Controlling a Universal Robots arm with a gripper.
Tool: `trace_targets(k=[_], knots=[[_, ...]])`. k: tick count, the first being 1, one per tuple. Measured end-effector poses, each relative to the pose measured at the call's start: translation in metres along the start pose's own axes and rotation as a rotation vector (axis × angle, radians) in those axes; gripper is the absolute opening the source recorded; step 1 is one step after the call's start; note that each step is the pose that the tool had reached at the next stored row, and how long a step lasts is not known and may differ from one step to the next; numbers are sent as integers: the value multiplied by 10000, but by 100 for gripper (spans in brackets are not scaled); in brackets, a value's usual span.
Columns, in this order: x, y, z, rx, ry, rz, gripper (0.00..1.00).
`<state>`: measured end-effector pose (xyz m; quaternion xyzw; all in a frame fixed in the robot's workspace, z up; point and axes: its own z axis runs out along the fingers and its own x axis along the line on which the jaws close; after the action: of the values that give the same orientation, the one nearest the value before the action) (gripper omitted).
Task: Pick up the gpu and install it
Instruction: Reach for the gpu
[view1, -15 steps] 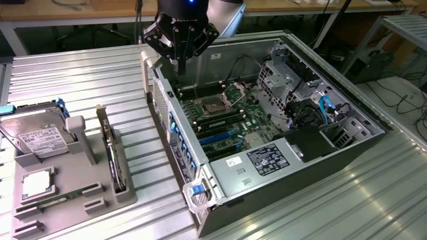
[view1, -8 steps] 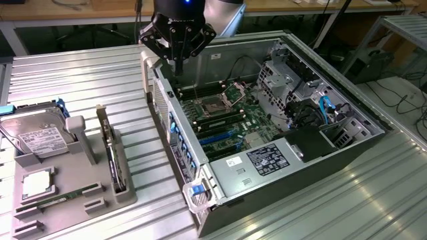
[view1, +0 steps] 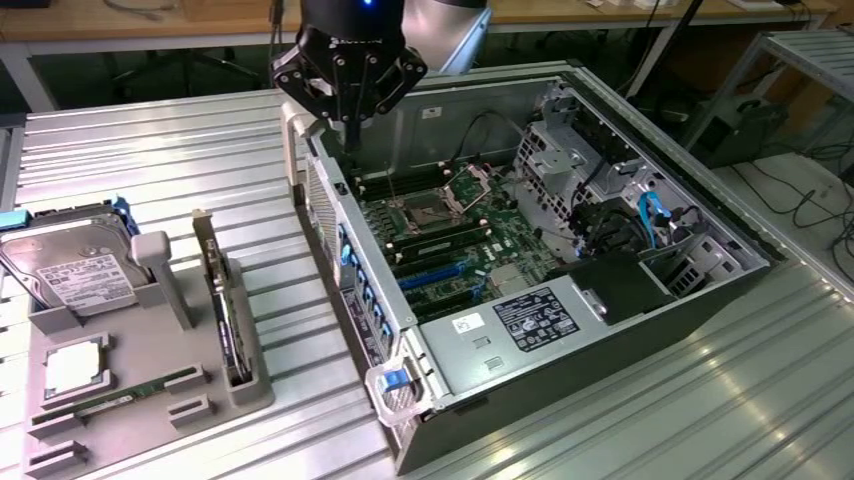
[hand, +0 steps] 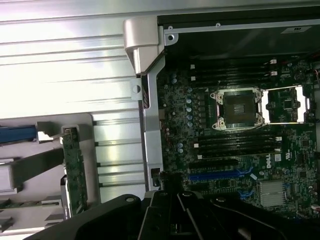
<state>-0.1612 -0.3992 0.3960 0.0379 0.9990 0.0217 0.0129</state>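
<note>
Item 1. On the exterior view's left, a grey holder rests on the ribbed metal table. It carries a silver hard drive with a white label, a square processor chip and a narrow green memory stick.

Item 2. The gpu stands on edge in a slot along the holder's side nearest the computer. Its pale bracket end points away from the camera. In the wrist view the gpu sits in that slot, upright and free of any grip.

Item 3. The gripper hangs over the far corner of the open computer case, well apart from the gpu. Its fingers are pressed together with nothing between them. Whether the tips touch the case cannot be told.

Item 4. Inside the case, the motherboard lies exposed, with an open processor socket and blue expansion slots beside it. The wrist view confirms the socket and the blue slots.
</note>
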Motion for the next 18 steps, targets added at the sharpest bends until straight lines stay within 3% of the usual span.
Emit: trace_targets(k=[18], knots=[[127, -12, -3, 0, 0, 0, 11]])
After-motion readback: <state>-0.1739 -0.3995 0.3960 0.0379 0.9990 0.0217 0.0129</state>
